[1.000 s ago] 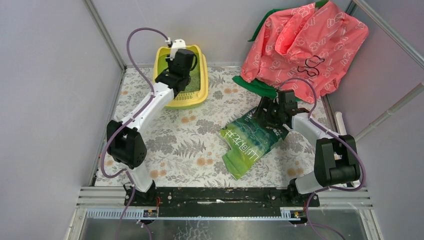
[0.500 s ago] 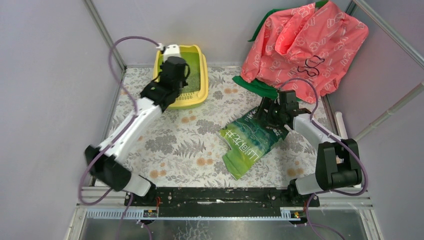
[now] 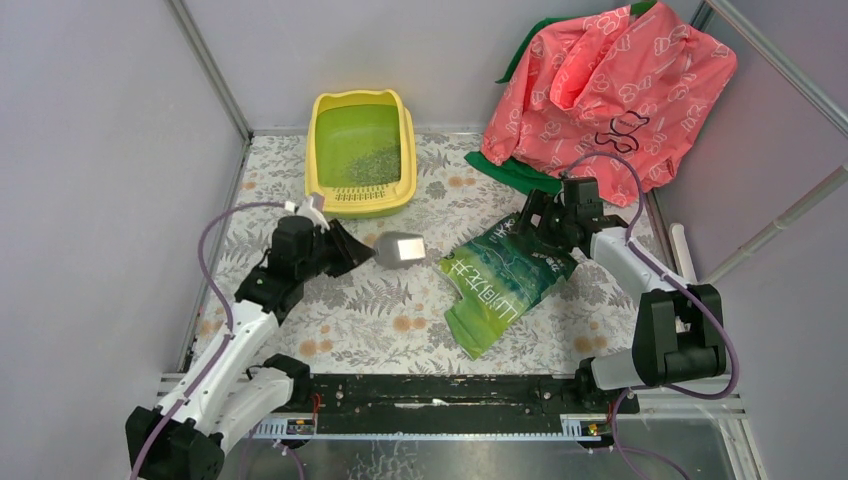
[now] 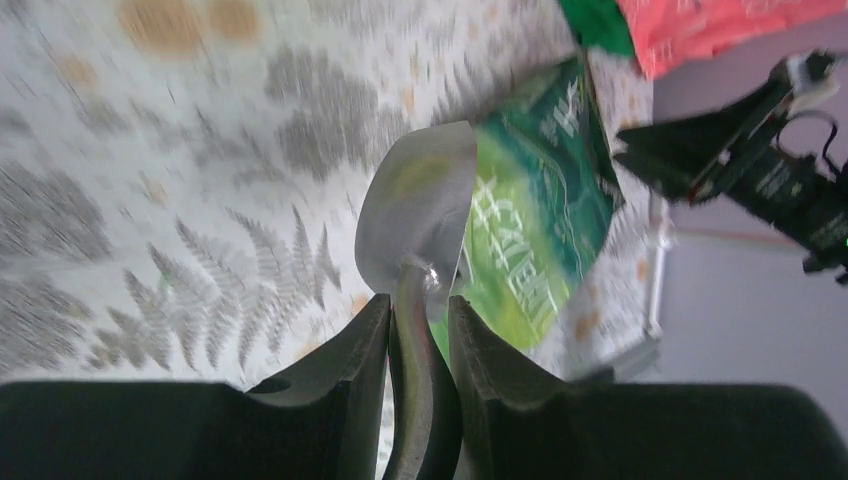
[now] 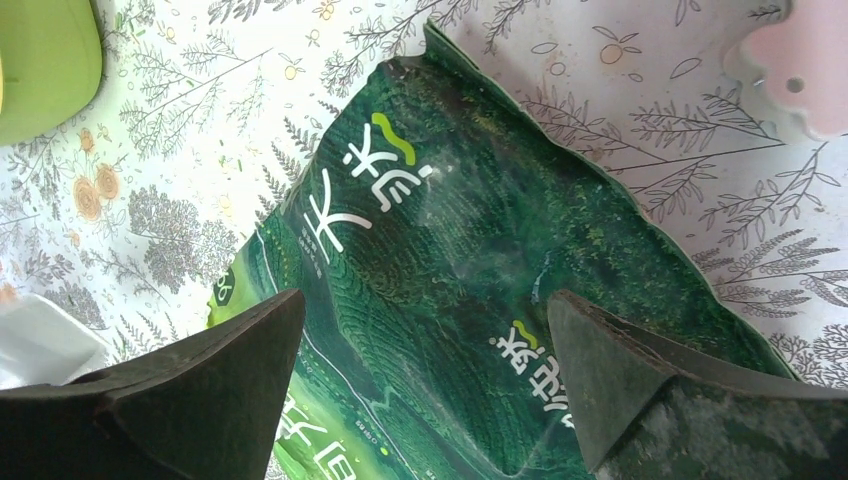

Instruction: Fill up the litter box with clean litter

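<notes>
Litter box [image 3: 360, 200] one; scoop [image 3: 400, 249] seemingly one

Free room: middle worktop [image 3: 380, 320].
In the way: litter box [image 3: 361, 206] back left, green bag [image 3: 500, 282] right, pink cloth [image 3: 610, 80] behind.

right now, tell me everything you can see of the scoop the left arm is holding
The scoop looks like dull silvery metal: a rounded, open-fronted bowl on a narrow handle. The left gripper is shut on the handle, fingers pressing both sides. The bowl points toward the green bag, its front edge near the bag's edge, over the floral table. The bowl looks empty; whether it touches the table is unclear.
</notes>
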{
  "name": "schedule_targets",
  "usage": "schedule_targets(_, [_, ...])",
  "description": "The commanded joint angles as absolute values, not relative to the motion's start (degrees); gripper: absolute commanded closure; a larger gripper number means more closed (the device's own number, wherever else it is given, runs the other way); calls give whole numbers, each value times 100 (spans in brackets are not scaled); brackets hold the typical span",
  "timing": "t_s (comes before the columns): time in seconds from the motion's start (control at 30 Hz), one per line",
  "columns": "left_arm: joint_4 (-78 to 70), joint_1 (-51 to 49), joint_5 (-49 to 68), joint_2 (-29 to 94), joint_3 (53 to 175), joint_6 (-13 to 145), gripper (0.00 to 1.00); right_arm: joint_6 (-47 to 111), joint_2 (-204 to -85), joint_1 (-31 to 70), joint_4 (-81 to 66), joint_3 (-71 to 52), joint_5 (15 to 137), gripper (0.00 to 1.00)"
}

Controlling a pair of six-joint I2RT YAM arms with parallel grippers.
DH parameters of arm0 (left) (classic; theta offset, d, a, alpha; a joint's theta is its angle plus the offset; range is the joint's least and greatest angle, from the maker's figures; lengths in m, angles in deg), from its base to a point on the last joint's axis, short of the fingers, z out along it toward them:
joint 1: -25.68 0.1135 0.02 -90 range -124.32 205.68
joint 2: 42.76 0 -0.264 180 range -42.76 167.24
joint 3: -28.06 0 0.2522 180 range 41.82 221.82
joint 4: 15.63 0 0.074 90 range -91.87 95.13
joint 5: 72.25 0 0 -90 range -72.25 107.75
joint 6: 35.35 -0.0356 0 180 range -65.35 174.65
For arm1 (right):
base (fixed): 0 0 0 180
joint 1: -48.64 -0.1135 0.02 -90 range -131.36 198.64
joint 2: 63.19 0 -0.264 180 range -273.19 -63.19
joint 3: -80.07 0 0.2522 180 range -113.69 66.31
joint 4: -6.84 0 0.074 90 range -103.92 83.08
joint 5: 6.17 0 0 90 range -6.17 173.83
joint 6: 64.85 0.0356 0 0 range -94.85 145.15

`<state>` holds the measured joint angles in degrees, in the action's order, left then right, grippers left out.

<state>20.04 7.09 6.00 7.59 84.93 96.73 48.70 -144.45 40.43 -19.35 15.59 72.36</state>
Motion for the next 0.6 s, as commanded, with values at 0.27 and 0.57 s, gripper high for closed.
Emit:
schedule_targets(0.27, [-633,1028,-1478,634,6388,11205,100,4730,-14281,4330,-1933,1419,7261,0])
schedule_targets(0.57, [-1043,1109,-1731,1065,6185,11248,100,4752,-14399,4433,-1883,1436,7236,0])
